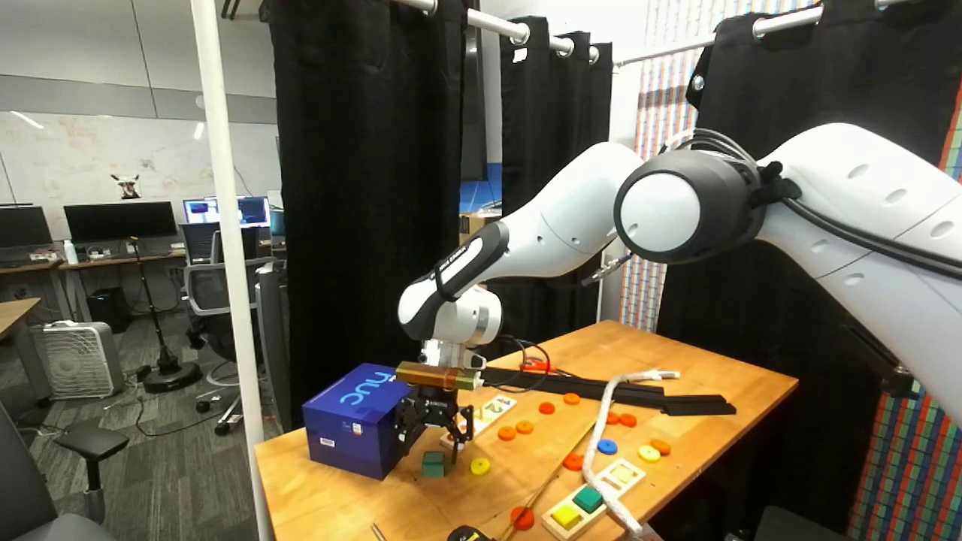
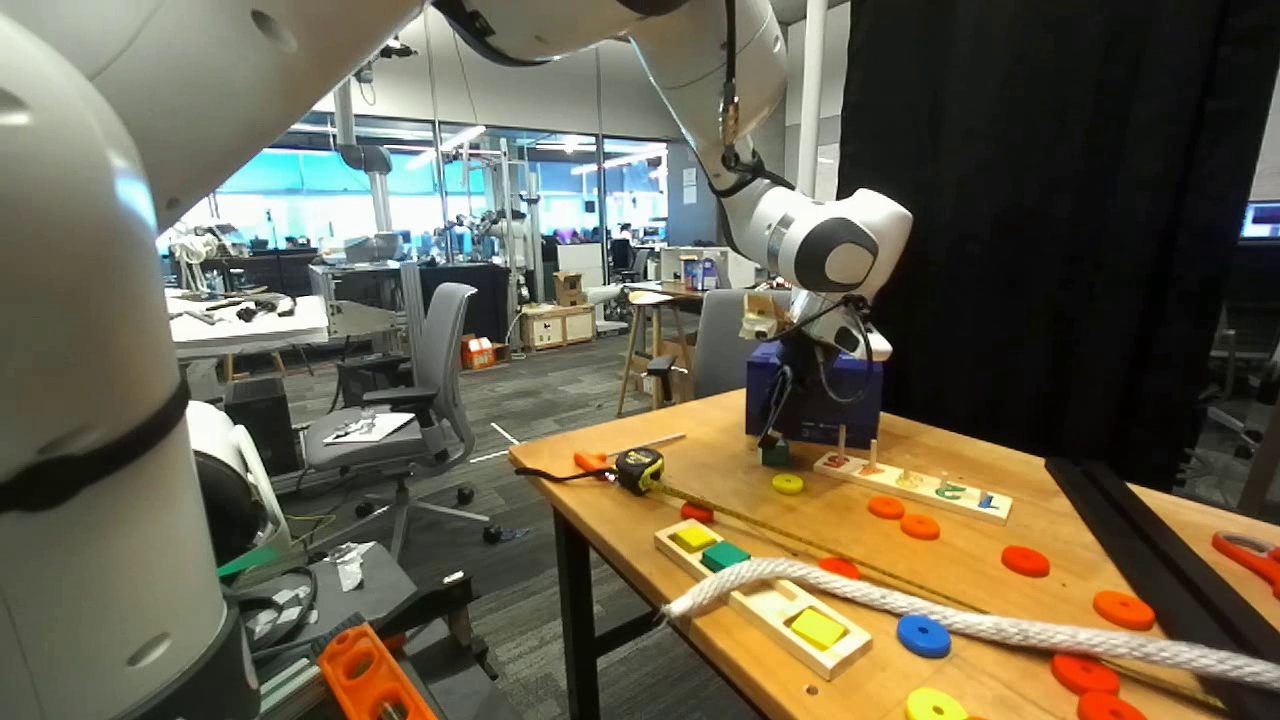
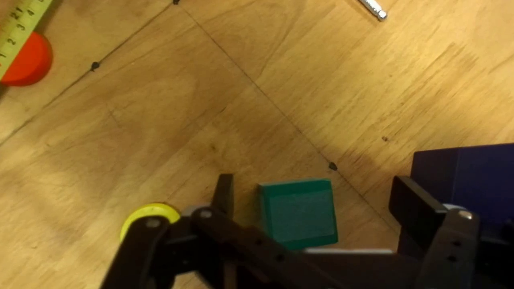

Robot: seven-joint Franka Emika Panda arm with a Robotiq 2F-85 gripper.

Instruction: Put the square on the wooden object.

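Green square block (image 3: pixel 299 214) rests on the surface (image 3: pixel 160 132), between the two fingers (image 3: pixel 417 204) as the wrist view shows it. Fingers wide apart, pointing down; wood grain shows on both sides of the block, which lies nearer the finger at left of that view. Height of the fingertips above the surface: small.

Next outward: blue box (image 1: pixel 353 443) beside the finger at right of the wrist view; yellow ring (image 3: pixel 148 210) by the finger at left, partly hidden. Contact between finger and box cannot be judged. Numeral board (image 2: pixel 928 488) near the block, upright pegs (image 2: pixel 842 436) at the end by the box.

Farther out in the wrist view: orange-red disc (image 3: pixel 36 64) partly under a tape blade (image 3: pixel 18 34), and the tip of a metal rod (image 3: pixel 373 9). Blade runs from the tape measure (image 2: pixel 640 470) across the surface. Two orange rings (image 2: pixel 920 537) lie between blade and numeral board.

Wooden board (image 2: pixel 770 603): well apart from the block, near an edge of the surface. It carries a green piece (image 2: pixel 724 556) between two yellow pieces (image 2: pixel 818 628); white rope (image 2: pixel 860 590) lies across it in both exterior views. Blue ring (image 2: pixel 923 648) just beside the rope. Black strips (image 2: pixel 1168 560) along the opposite side of the surface. Arm (image 1: pixel 556 218) reaches down over the block.
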